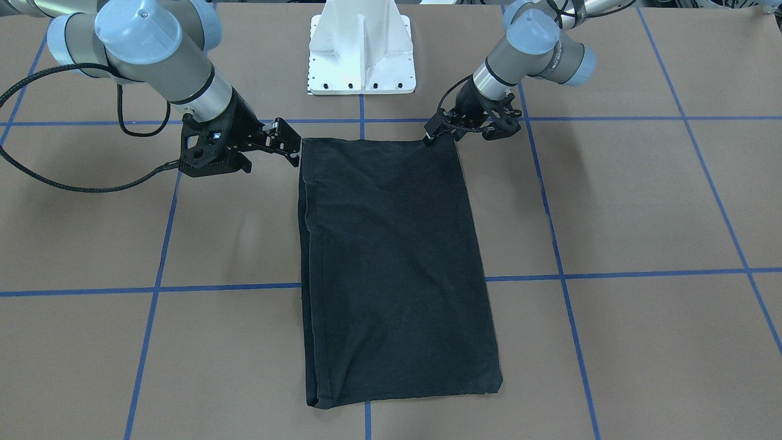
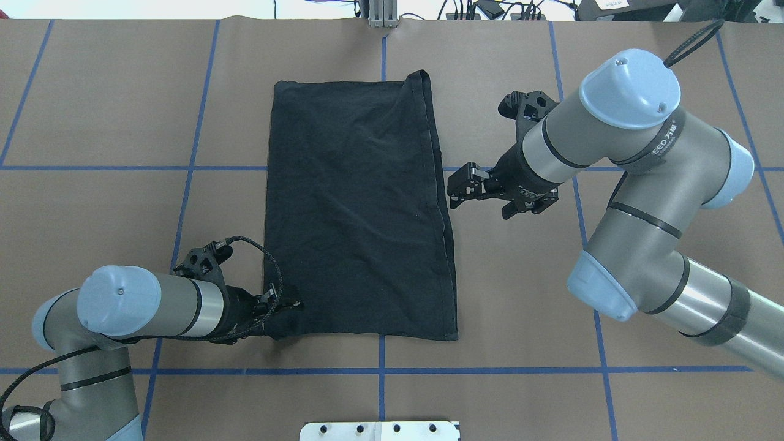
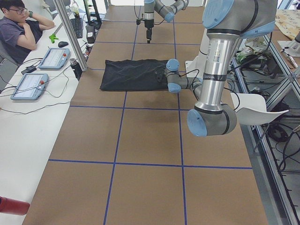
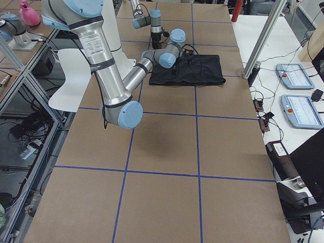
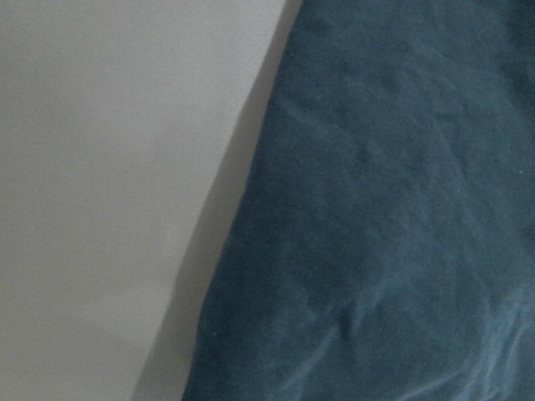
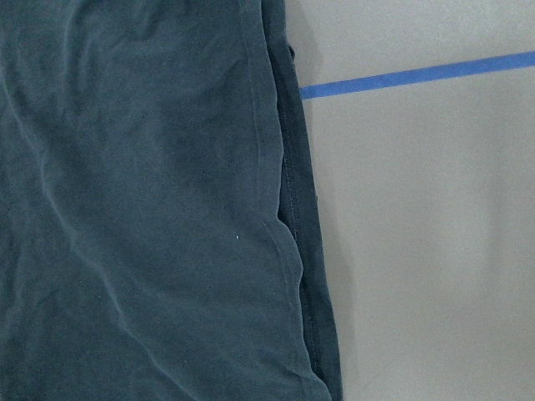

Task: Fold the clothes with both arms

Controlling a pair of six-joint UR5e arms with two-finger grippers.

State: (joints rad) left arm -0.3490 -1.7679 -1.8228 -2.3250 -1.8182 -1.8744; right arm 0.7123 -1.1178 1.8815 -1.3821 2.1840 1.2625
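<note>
A black shirt point(image 1: 391, 256) lies flat on the brown counter point(image 1: 641, 208), folded into a long, narrow rectangle. One short end is toward the white pedestal point(image 1: 361, 55) and the other is toward the far side. It lies across a crossing of the blue tape lines point(image 1: 611, 275). Only plain dark cloth shows; layered edges and a seam run along one long side, seen closest in the right wrist view point(image 6: 288, 251).

The left claw point(image 1: 431, 137) is low at the shirt's near corner on the robot's left, its tip touching the cloth there. In the overhead view the same claw point(image 2: 293, 304) merges with the black fabric and a looped cable. The left wrist view shows only blurred cloth point(image 5: 376, 234) against bare counter, with no fingers in sight. I cannot tell whether this claw is pinching the corner or only resting at it.

The right claw point(image 1: 290, 142) has its fingers spread apart and holds nothing. It sits just off the shirt's other near corner, apparently raised above the counter. From overhead it point(image 2: 459, 184) appears beside the middle of the long edge instead.

In both side views the shirt point(image 3: 133, 75) is small, and the arms partly cover its near end. A seated person point(image 3: 18, 28) is cut off at the corner of the exterior left view.
</note>
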